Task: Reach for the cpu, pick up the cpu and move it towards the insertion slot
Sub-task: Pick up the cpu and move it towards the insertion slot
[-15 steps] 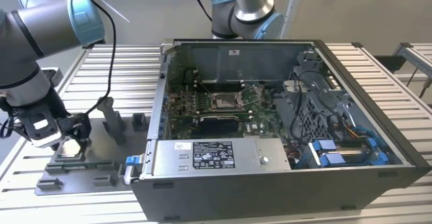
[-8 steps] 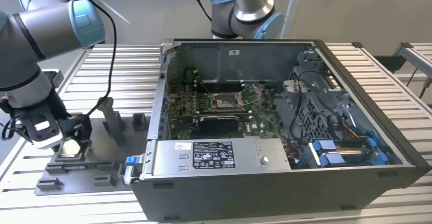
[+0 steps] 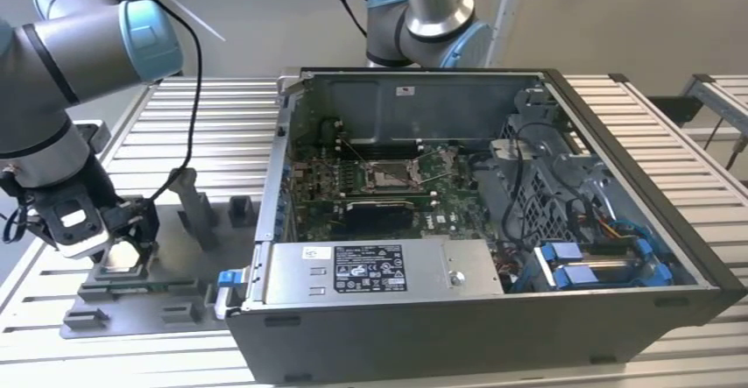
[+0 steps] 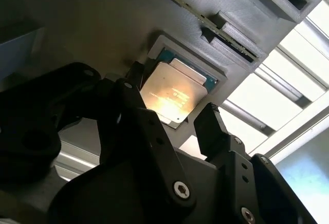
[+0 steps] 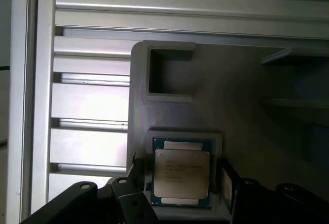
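Note:
The cpu (image 5: pixel 181 172) lies flat in a square recess of the grey fixture (image 5: pixel 231 80), its pale silvery top lit by the wrist light. My gripper (image 5: pixel 182 176) is lowered over it, open, one finger on each side and a small gap to the chip's edges. In the second wrist view the cpu (image 4: pixel 172 93) sits between the black fingers (image 4: pixel 209 124) of the gripper (image 4: pixel 171 96). In the exterior view the gripper (image 3: pixel 117 255) is at the left over the fixture (image 3: pixel 140 305). The insertion slot (image 3: pixel 390 174) is on the green board inside the open computer case.
The open computer case (image 3: pixel 468 309) stands to the exterior view's right of the fixture, with a power supply box (image 3: pixel 374 270) along its near side. Upright grey blocks (image 3: pixel 193 208) rise from the fixture. A second arm (image 3: pixel 421 11) stands behind the case. Everything rests on a slatted metal table (image 3: pixel 222 134).

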`<action>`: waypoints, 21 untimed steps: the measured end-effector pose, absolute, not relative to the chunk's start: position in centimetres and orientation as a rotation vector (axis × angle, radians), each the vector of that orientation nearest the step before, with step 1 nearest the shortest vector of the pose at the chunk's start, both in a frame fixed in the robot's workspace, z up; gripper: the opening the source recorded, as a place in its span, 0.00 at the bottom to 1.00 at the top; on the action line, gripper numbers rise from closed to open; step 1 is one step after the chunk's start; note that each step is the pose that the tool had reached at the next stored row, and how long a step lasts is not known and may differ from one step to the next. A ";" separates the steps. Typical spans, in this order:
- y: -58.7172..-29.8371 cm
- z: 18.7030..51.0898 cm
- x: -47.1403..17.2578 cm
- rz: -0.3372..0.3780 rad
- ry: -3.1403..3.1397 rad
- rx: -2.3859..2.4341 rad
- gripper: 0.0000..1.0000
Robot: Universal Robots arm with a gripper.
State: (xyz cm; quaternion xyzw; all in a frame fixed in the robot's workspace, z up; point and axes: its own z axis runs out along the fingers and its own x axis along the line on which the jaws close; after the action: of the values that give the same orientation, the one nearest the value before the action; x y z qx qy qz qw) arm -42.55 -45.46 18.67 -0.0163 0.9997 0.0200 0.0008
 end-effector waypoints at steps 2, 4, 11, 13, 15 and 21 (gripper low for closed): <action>-45.5 18.7 -42.6 0.063 3.139 -0.051 1.00; -45.5 18.7 -42.6 0.063 3.139 -0.051 1.00; -45.5 18.7 -42.6 0.063 3.139 -0.051 0.00; -45.5 18.7 -42.6 0.063 3.139 -0.051 0.00; -45.5 18.6 -42.6 0.063 3.139 -0.051 0.00; -45.5 18.7 -42.6 0.063 3.139 -0.051 0.00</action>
State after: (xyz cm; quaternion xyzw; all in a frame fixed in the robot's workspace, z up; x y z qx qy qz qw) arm -42.55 -45.46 18.69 -0.0163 0.9997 0.0201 0.0009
